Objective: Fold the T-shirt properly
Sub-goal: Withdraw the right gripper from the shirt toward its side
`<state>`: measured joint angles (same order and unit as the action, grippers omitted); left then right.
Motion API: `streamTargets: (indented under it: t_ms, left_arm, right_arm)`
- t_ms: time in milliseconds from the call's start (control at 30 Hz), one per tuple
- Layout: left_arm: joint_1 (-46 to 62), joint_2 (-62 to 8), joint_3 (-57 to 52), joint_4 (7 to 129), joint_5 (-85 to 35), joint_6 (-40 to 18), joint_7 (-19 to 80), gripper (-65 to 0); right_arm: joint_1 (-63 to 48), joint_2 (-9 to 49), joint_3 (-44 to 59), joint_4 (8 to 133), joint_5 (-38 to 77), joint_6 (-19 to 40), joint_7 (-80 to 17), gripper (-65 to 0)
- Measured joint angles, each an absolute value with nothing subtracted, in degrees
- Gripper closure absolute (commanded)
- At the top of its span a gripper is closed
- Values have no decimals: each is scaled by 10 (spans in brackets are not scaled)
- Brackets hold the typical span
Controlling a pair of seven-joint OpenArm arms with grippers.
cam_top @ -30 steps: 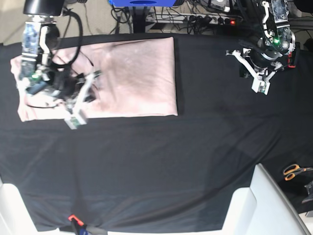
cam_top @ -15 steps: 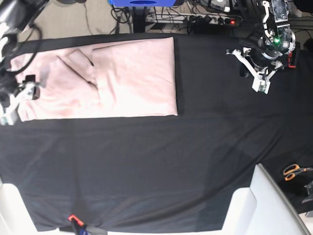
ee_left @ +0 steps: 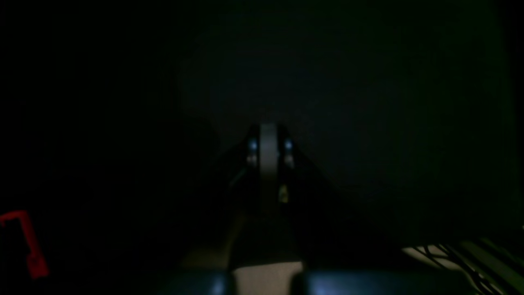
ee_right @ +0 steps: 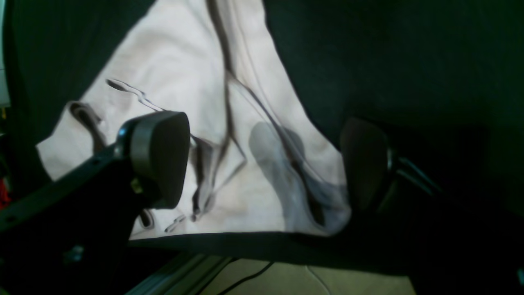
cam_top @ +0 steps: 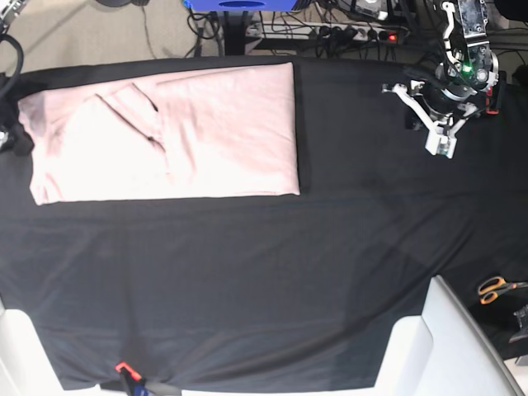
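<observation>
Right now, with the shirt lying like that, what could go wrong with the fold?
The T-shirt lies close to the table's far left corner, so a tug by the open right gripper at its end could drag it off the cloth.
A sleeve flap lies creased on top; folding over it may lock the wrinkle in.
The left gripper is parked far away, leaving that end unheld.

A black table cloth covers the table; cables behind.

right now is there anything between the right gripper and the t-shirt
Nothing visible. The right gripper is open right over the T-shirt at its edge, with only pink fabric and black table cloth between the fingers.
</observation>
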<state>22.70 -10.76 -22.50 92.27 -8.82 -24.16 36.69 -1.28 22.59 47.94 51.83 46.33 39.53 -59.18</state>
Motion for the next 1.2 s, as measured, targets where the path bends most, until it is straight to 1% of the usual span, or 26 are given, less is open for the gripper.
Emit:
streamTargets:
  t_ms: [67, 133, 233, 300, 400, 633, 1033, 1067, 1133, 1200]
  left_arm:
    - [227, -108, -225, 923, -88, -242, 367, 0]
    - [227, -108, -225, 923, -88, -242, 367, 0]
    - [236, -111, -225, 923, -90, -242, 365, 0]
    - [240, -117, -225, 923, -89, -242, 367, 0]
    - [240, -121, -226, 922, -88, -240, 366, 0]
    - [245, -121, -226, 922, -88, -240, 365, 0]
    - [245, -121, -226, 922, -88, -240, 365, 0]
    - [245, -121, -226, 922, -88, -240, 365, 0]
    - [245, -121, -226, 922, -88, -240, 365, 0]
    - [245, -121, -226, 922, -88, -240, 365, 0]
  right_arm:
    - [0, 225, 470, 498, 464, 396, -585, -530]
    - [5, 222, 459, 465, 469, 397, -542, -530]
    - [-2, 236, 407, 413, 489, 407, -466, -530]
    - [1, 256, 364, 387, 493, 413, -444, -527]
    - [6, 263, 327, 378, 496, 411, -413, -524]
    - [6, 268, 289, 379, 507, 411, -411, -524]
    - [12, 284, 171, 385, 537, 422, -413, -521]
    - [13, 286, 160, 385, 537, 423, -410, -515]
    - [14, 293, 135, 386, 536, 425, -402, -480]
    - [17, 298, 115, 386, 537, 425, -401, -428]
